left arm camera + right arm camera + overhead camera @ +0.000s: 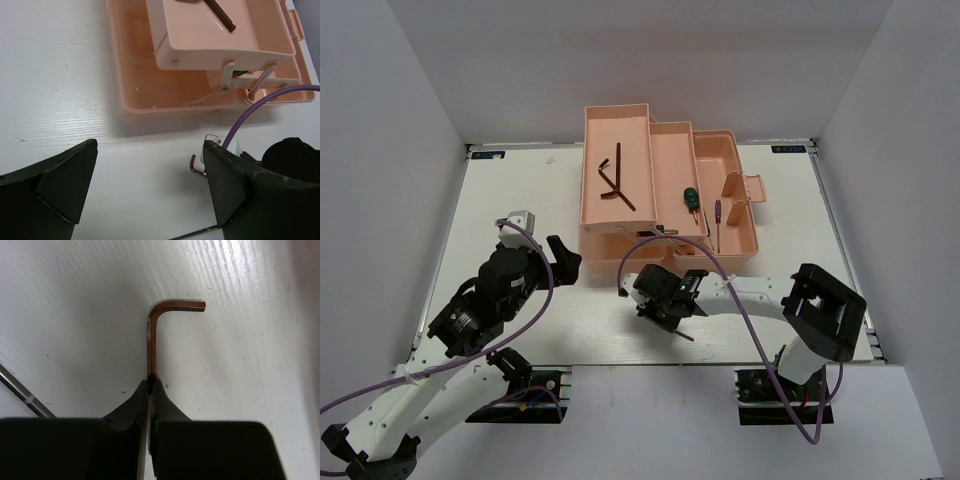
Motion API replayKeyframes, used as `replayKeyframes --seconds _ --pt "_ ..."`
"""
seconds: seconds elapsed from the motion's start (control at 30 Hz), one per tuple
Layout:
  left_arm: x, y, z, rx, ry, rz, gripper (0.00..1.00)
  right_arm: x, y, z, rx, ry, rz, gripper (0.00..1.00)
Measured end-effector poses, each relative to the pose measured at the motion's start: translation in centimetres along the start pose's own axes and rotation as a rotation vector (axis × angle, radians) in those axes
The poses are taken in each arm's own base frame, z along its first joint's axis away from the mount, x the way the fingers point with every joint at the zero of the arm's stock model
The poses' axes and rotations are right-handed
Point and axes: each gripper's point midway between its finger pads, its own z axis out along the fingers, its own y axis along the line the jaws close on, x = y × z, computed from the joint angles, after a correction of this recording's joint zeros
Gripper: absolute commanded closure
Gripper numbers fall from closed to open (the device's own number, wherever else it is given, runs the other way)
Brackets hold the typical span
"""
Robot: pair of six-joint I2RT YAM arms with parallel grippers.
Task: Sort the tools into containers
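The left gripper hangs high over the white table at the left front of the toolbox. Its fingers are spread wide and hold nothing, so it is best kept there, out of the lane. Just to its right, the right gripper has its fingers pinched shut on the long shank of a copper-coloured hex key. The key is low over the table in front of the box, its short leg pointing sideways. The pinch is thin, so the key could pivot. A slow, straight lift before any swing would likely serve best, then a carry to the raised left tray, where dark hex keys already lie.

In the way are that tray's front wall, the purple cable looping across the box front, and a thin metal shaft lying just beside the fingers. Farther right, a green-handled screwdriver and a purple-handled driver sit in the box.
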Motion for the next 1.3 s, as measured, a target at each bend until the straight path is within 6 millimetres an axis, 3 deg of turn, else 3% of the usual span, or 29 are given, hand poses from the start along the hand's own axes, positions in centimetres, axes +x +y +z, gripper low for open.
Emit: replayKeyframes --seconds 0.23,0.33,0.4,0.67,0.87,1.07,1.2,1.3 --pt "0.4 0.4 -0.4 -0.002 0.003 -0.006 0.02 0.3 0.8 -0.5 -0.076 0.053 -0.096 1.00" --pt "0.7 0.6 -0.6 -0.006 0.010 -0.007 0.02 0.9 2.1 -1.6 -0.164 0.093 -0.144 1.00" --pt "0.7 0.7 -0.7 -0.006 0.010 -0.010 0.02 0.2 2.8 -2.9 -0.214 0.090 -0.171 1.00" --pt "0.6 1.3 -1.0 -0.037 0.003 -0.014 0.02 -9.8 5.2 -11.0 -0.345 -0.154 -0.278 1.00" --pt "-0.6 1.6 -1.8 -0.041 -0.052 -0.035 0.02 -16.5 4.8 -17.2 -0.296 -0.363 -0.340 1.00" --pt "-1.8 1.9 -2.5 -0.048 -0.103 -0.061 0.02 -21.2 1.4 -21.6 -0.118 -0.513 -0.331 1.00" --pt "-2.5 2.3 -3.2 -0.056 -0.145 -0.081 0.02 -25.4 -3.4 -23.7 0.053 -0.610 -0.267 1.00" --pt "-2.8 2.5 -3.5 -0.058 -0.164 -0.091 0.02 -28.2 -8.3 -24.3 0.211 -0.670 -0.192 1.00"
